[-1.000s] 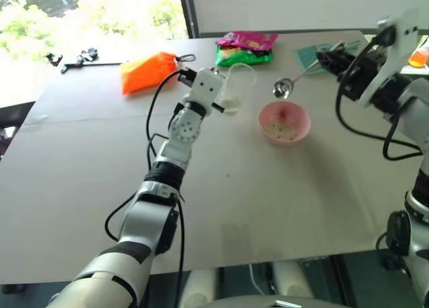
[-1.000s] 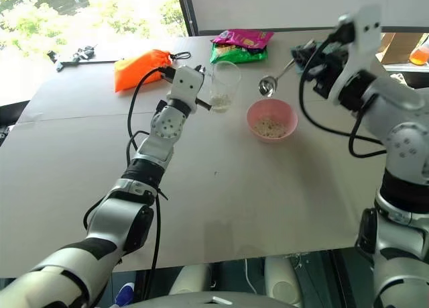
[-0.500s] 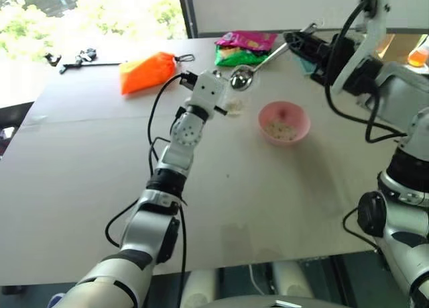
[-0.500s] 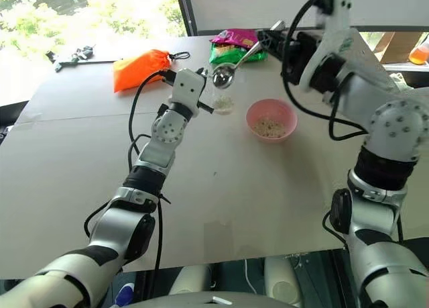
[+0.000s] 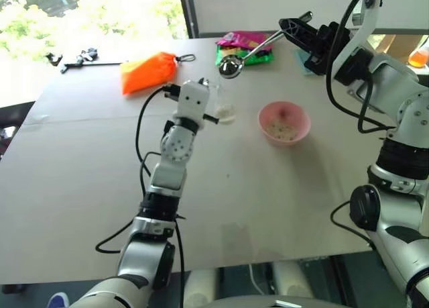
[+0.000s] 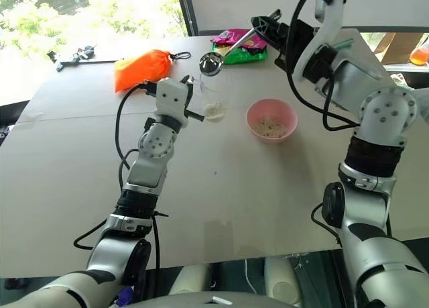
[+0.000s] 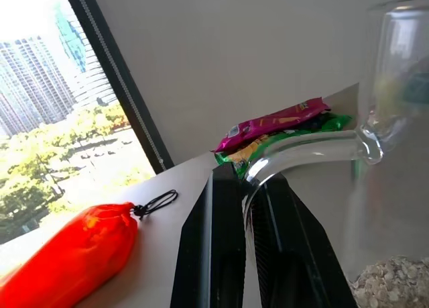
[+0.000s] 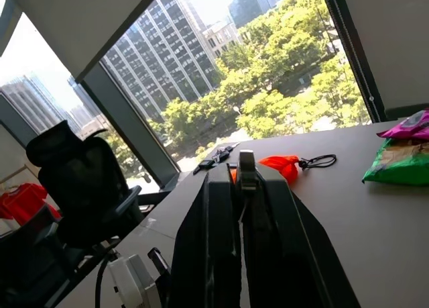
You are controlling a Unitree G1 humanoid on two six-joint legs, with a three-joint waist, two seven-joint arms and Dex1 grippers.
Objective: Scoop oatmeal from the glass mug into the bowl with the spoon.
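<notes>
My left gripper [image 7: 244, 177] is shut on the handle of the glass mug [image 5: 224, 100], which stands upright left of the bowl. Pale oatmeal [image 5: 226, 112] lies in the mug's bottom and also shows as oatmeal [image 7: 395, 284] in the left wrist view. My right gripper [image 5: 289, 27] is raised over the back of the table, shut on the thin handle of the silver spoon [image 5: 230, 67]. The spoon's oval end hangs just above the mug's rim. The pink bowl [image 5: 284, 122] sits on the table to the right with some flakes inside.
An orange pouch [image 5: 147, 71] lies at the back left. Pink and green snack packets [image 5: 244, 47] lie behind the mug. Small black items [image 5: 74, 56] sit at the far left edge. An orange bottle [image 5: 421, 55] stands off the table's right side.
My right gripper swung the spoon leftward, from above the bowl's far side to over the mug. My left gripper drew the mug a little toward me and to the left.
</notes>
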